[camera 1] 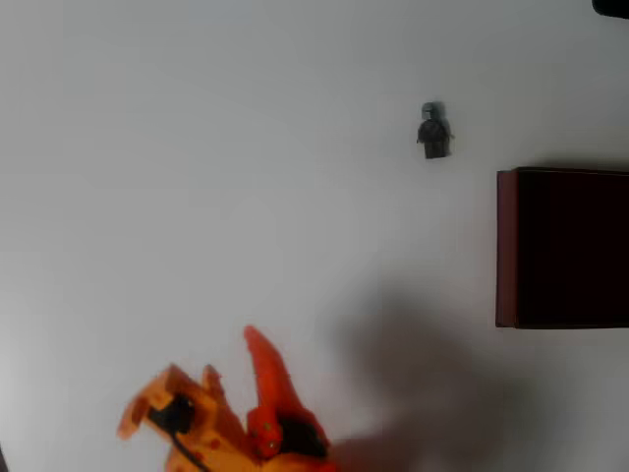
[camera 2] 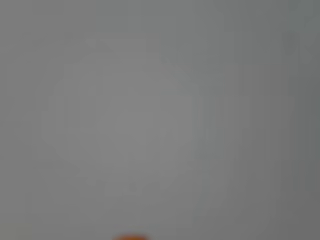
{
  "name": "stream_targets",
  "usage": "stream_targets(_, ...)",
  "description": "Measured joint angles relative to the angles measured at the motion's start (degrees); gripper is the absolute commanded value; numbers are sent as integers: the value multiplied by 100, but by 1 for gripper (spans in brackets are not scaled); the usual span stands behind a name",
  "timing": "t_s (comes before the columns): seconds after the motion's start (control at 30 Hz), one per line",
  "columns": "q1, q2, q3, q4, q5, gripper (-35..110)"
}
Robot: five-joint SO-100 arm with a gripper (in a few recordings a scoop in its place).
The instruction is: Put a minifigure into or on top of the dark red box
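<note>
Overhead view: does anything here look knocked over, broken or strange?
Nothing stands out. The minifigure lies alone on the white table, apart from the dark red box, and the orange gripper is well away from both.

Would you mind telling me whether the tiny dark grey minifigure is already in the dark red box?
Out. The tiny dark grey minifigure lies on the white table, apart from the dark red box.

Grey minifigure (camera 1: 433, 131) near maroon box (camera 1: 507, 246)

Orange plastic arm w/ black parts inset, gripper (camera 1: 231, 359) w/ one long pointed red-orange finger (camera 1: 263, 366) & shorter orange finger (camera 1: 210, 379); orange sliver at wrist view's 6 o'clock.
</note>
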Motion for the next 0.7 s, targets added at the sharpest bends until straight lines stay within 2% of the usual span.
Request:
stream_targets(0.13, 870, -1459, -554, -281, 272, 24)
stream_targets(0.37, 2171, -5194, -2751, -229, -483, 24)
stream_targets(0.7, 3437, -7655, -4623, -378, -694, 25)
